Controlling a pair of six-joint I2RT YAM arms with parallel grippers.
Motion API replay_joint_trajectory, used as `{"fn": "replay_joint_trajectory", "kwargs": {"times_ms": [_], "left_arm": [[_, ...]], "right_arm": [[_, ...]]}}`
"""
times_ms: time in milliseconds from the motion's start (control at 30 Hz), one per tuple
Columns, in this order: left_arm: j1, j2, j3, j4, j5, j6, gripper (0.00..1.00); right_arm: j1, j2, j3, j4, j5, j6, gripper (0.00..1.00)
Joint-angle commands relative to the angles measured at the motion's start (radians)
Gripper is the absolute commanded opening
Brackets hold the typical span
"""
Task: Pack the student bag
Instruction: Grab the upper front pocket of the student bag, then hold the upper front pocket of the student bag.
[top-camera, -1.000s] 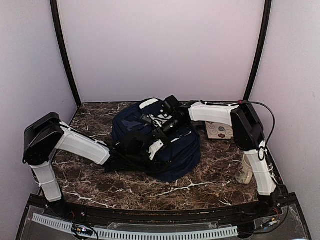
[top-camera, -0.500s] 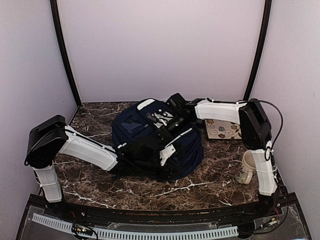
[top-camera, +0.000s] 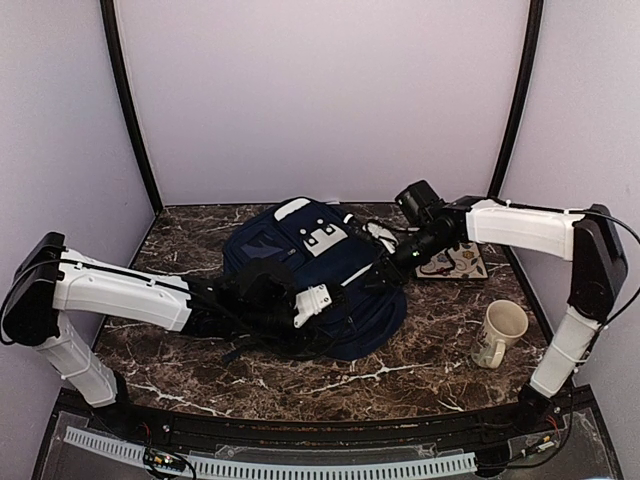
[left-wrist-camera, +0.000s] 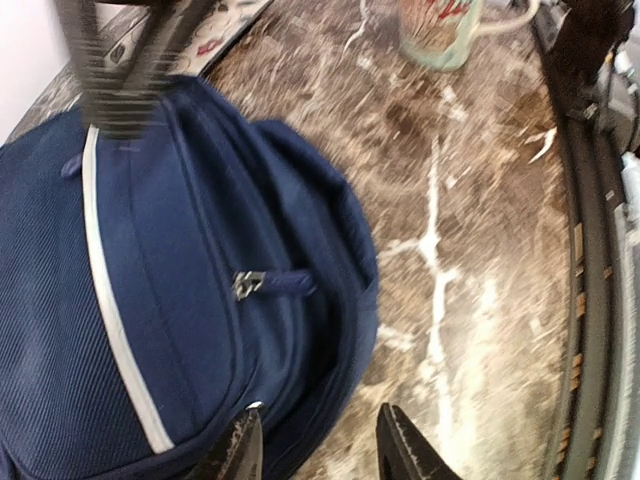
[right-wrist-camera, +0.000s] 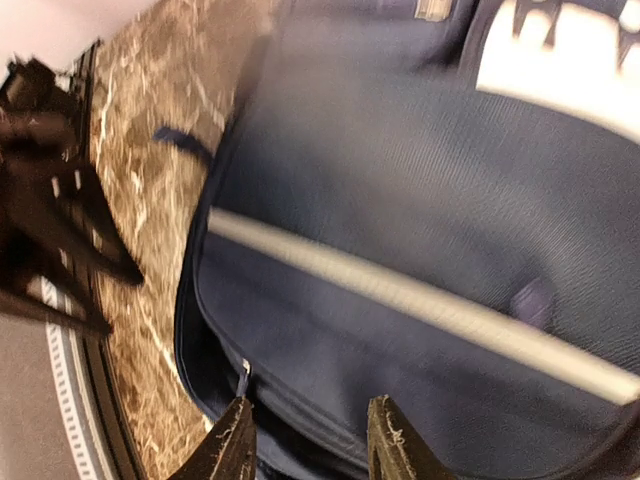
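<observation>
**A:** Since a second ago the left claw (left-wrist-camera: 315, 445) has sprung apart, and both claws have risen a little, the right one also swinging outward over the student bag (top-camera: 340, 260).

**B:** Either claw holding anything?

**A:** No. The left is parted and empty at the bag's near edge. The right claw (right-wrist-camera: 305, 440) is parted and empty over the striped side.

**B:** Arms?

**A:** The left lies low, stretched along the counter (top-camera: 400, 372). The right reaches in with its elbow high, a mug (top-camera: 497, 333) beside it. The bag lies flat mid-counter.
</observation>
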Motion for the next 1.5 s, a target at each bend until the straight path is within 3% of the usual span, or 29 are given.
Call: {"fn": "replay_joint_trajectory", "kwargs": {"times_ms": [0, 267, 900, 1100, 1333, 1467], "left_arm": [[-0.004, 0.026, 0.001, -0.046, -0.134, 0.108, 0.43], [-0.004, 0.042, -0.062, 0.126, -0.222, 0.102, 0.43], [-0.004, 0.055, -0.118, 0.237, -0.190, 0.036, 0.42], [-0.004, 0.068, -0.131, 0.265, -0.179, 0.020, 0.42], [-0.004, 0.037, -0.189, 0.310, -0.186, -0.002, 0.43], [-0.007, 0.037, -0.161, 0.264, -0.208, 0.025, 0.44]], "right_arm": [[0.026, 0.018, -0.088, -0.006, -0.047, -0.023, 0.39], [0.111, 0.037, -0.158, 0.032, 0.000, 0.000, 0.42], [0.207, 0.108, -0.122, 0.075, 0.090, 0.134, 0.43], [0.222, 0.103, -0.124, 0.111, 0.252, 0.209, 0.28], [0.220, 0.103, -0.125, 0.095, 0.246, 0.210, 0.07], [0.219, 0.071, -0.151, 0.078, 0.186, 0.173, 0.01]]}}
